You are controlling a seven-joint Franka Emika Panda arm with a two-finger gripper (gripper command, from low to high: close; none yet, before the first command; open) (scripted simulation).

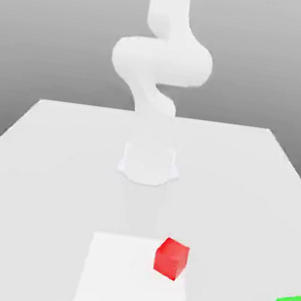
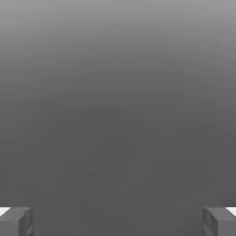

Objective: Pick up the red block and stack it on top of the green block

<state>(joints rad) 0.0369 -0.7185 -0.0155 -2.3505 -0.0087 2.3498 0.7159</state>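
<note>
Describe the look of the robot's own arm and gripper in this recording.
The Franka Emika Panda arm is plain white, with smooth, rounded, bulging segments and a flared white base; no cables or markings can be made out. The pincer has two blocky, dark grey fingers with angular edges.

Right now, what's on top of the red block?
Nothing visible sits on the red block; its upper face shows bare. Its underside is hidden, though it rests at the edge of the white square.
</note>
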